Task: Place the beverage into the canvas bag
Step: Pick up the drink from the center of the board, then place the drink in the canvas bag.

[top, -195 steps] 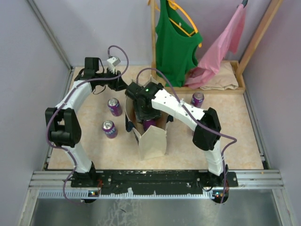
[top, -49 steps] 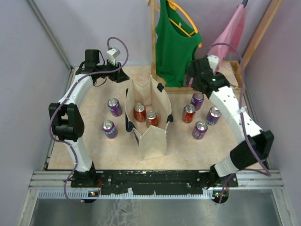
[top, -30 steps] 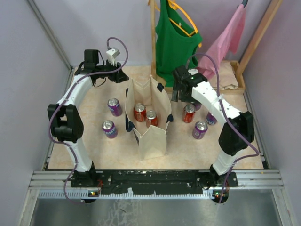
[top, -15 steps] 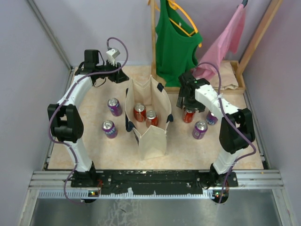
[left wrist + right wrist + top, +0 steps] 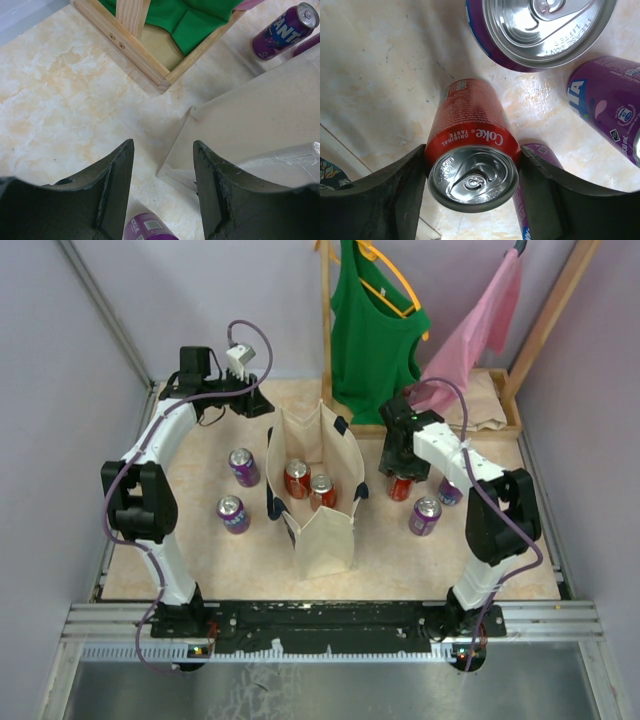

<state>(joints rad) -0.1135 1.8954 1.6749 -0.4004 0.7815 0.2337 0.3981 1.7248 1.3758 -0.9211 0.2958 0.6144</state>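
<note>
Coke can [image 5: 470, 117]: stands upright, at 3 o'clock from the canvas bag [image 5: 325, 540]
Right gripper [image 5: 473, 160]: you have it pinching the can's sides
Left gripper [image 5: 163, 150]: spread, holding nothing
Handling: probably heavy if full, rigid, slick metal; grip it mid-body and carry it upright

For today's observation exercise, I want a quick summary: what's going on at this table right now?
The right pincer grips a red Coke can standing on the table, just right of the canvas bag and among purple cans. Two red cans already sit inside the bag. The left pincer is open and empty, hovering by the bag's far side.
</note>
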